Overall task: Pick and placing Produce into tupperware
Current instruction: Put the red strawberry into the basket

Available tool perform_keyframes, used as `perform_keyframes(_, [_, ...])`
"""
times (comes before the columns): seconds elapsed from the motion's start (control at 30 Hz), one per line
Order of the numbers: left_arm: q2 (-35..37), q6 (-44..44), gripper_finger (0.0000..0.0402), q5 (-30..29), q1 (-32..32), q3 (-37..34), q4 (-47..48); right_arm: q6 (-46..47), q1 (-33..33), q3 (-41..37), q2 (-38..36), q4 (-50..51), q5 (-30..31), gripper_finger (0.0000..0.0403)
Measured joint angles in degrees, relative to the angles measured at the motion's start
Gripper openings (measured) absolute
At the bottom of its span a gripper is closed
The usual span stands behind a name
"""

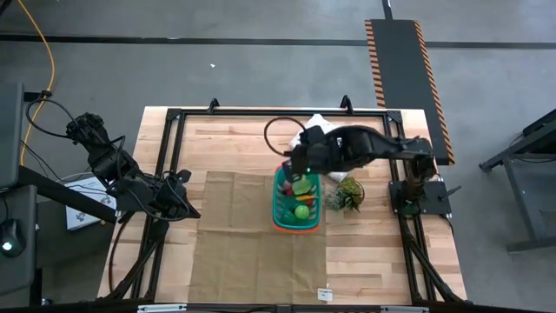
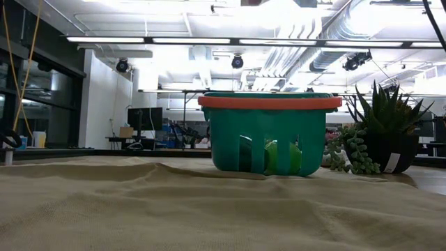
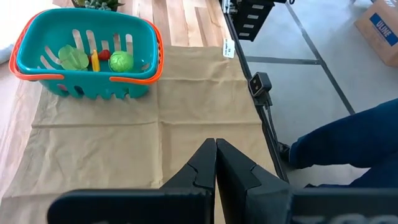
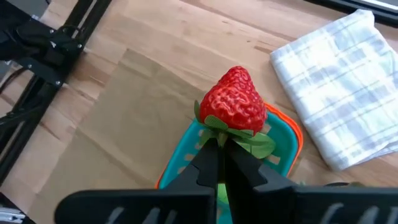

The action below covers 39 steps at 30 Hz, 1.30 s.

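The teal basket [image 1: 280, 209] with an orange-red rim stands on a tan mat, right of the table's middle. In the left wrist view it [image 3: 37, 68] holds a green leaf [image 3: 73, 58], a yellow-orange piece [image 3: 95, 61], a small red berry [image 3: 104, 55] and a round green piece [image 3: 121, 61]. My right gripper [image 4: 219, 152] hovers over the basket's [image 4: 289, 134] far end, shut on a red toy strawberry [image 4: 235, 102]. My left gripper [image 3: 216, 155] is shut on nothing, over the mat's left edge [image 1: 184, 184]. My right gripper pinches the strawberry by its green leafy cap [image 4: 231, 132] between its two fingers [image 4: 208, 162]. The red body sticks out past the fingertips. The berry is lifted clear, above the basket's far end.
A white checked cloth bundle [image 4: 336, 81] lies on the bare wood beyond the basket. A spiky green potted plant [image 1: 345, 196] stands just right of the basket and shows in the low view [image 2: 387, 132]. The tan mat [image 1: 252, 235] covers the table's middle. A black frame borders the table.
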State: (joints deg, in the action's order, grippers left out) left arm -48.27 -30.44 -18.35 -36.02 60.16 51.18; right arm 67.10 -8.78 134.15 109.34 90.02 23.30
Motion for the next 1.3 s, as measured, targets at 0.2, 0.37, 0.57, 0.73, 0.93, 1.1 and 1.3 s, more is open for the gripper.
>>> perform_keyframes(0.2, [0.0,-0.02,0.0001,0.0,-0.01,-0.01,-0.02,-4.91,5.15,-0.07,-0.58,0.01,-4.63,0.0])
perform_keyframes(0.37, [0.0,-0.64,0.0001,0.02,-0.01,0.0,-0.02,-10.96,9.56,-0.07,-1.03,-0.01,-8.37,0.0])
perform_keyframes(0.57, [0.0,-2.22,0.0001,0.01,-0.01,0.0,-0.08,-19.3,13.68,-0.07,-1.54,0.0,-13.2,0.0])
perform_keyframes(0.73, [0.02,-5.02,0.0001,-2.03,0.01,0.0,-0.11,-27.56,16.53,-0.07,-2.78,0.0,-15.78,0.0])
perform_keyframes(0.93, [0.0,-9.41,0.0001,-7.41,-0.01,0.0,-0.24,-38.21,20.36,-0.07,-5.37,0.02,-17.91,0.0])
perform_keyframes(1.1, [0.0,-14.93,0.0001,-13.14,0.0,0.0,-0.47,-45.84,23.48,-0.07,-8.19,0.0,-21.64,0.0])
perform_keyframes(1.3, [0.0,-20.19,0.0001,-17.38,-0.01,0.0,-2.5,-52.57,24.71,-0.07,-9.98,0.02,-28.96,0.0])
